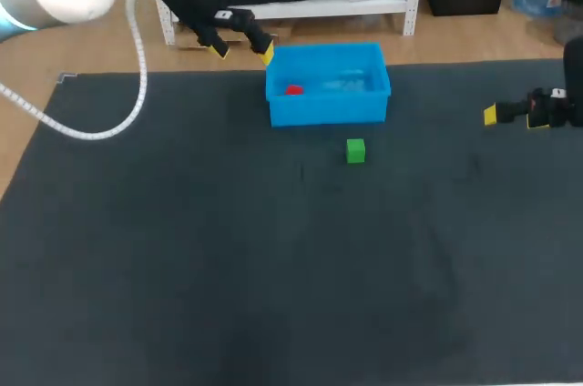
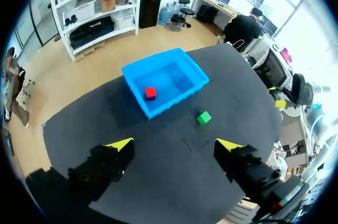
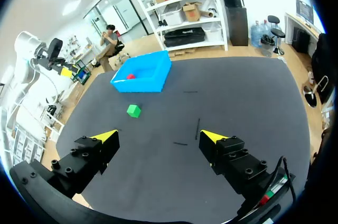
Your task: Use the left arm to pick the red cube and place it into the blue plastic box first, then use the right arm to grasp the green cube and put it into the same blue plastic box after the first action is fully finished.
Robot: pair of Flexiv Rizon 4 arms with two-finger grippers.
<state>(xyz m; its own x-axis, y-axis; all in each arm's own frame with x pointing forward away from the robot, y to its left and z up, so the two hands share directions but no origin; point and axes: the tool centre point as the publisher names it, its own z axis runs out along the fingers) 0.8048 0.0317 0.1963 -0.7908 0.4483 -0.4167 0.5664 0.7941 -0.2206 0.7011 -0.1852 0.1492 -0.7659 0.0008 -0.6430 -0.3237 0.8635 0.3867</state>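
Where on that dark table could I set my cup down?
The whole near half of the mat, this side of the green cube, is bare. Crowded only at the far edge: blue box holding the red cube, left tool beside it.

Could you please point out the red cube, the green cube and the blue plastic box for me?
red cube [image 2: 150, 93]: left wrist view, its top face.
green cube [image 1: 355, 150]: head view, the cube's middle.
blue plastic box [image 1: 328, 111]: head view, its near outer wall.
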